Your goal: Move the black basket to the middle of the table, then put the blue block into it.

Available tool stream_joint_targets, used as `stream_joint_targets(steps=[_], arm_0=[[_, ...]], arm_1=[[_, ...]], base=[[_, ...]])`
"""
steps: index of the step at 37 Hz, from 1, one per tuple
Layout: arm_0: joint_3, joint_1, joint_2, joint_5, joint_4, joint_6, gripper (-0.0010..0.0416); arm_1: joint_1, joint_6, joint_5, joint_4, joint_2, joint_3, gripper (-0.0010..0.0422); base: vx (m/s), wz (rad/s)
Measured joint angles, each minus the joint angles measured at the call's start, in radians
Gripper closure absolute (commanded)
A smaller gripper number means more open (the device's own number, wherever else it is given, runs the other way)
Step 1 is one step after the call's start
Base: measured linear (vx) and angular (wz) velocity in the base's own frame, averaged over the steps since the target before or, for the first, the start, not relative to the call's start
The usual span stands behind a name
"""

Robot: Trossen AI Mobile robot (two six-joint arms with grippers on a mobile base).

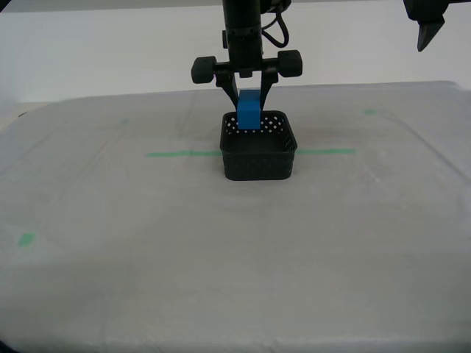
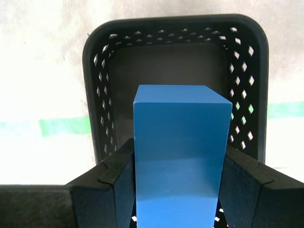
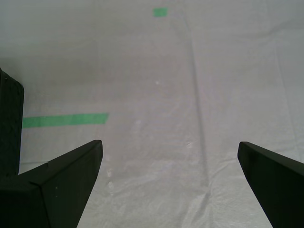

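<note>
The black basket (image 1: 259, 158) stands on the table (image 1: 221, 257) at mid-width, on the green tape line (image 1: 176, 154). My second gripper (image 1: 248, 107) is shut on the blue block (image 1: 249, 110) and holds it upright over the basket's back half, with its lower end at about rim height. In the second wrist view the block (image 2: 178, 156) sits between the black fingers (image 2: 116, 185), with the basket (image 2: 175, 23) open and empty below. My first gripper (image 3: 168, 144) is open and empty above bare cloth, with the basket's wall (image 3: 9, 123) beside it.
The tape line (image 3: 66, 119) continues on the basket's other side. Small green tape bits lie at the exterior view's near left (image 1: 26, 239) and far right (image 1: 369, 112). A black finger tip (image 1: 429, 33) hangs high at the exterior view's top right.
</note>
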Motion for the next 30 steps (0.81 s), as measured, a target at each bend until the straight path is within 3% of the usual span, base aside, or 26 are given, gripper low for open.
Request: stream_joint_targets(steps=[10,13,17,22,30], arm_0=[[0.0,0.0,0.0,0.0,0.0,0.0,0.0007],[0.0,0.001,0.0,0.0,0.0,0.0,0.0007],[0.0,0.0,0.0,0.0,0.0,0.0,0.0007],[0.0,0.001,0.0,0.0,0.0,0.0,0.0007],[0.0,0.001,0.0,0.0,0.0,0.0,0.0007]], arm_1=[[-0.001,0.008,0.001,-0.016,0.0,0.0,0.0052],[-0.001,0.014,0.027,-0.015,0.0,0.0,-0.0002],[-0.001,0.041,0.051,-0.025,0.0,0.0,0.0035],[0.0,0.042,0.06,-0.042,-0.005,0.003,0.0003],[0.0,0.061,0.045,-0.056,-0.031,0.005,0.0014]], base=[[0.0,0.0],[0.0,0.0],[0.0,0.0],[0.0,0.0],[0.0,0.0]])
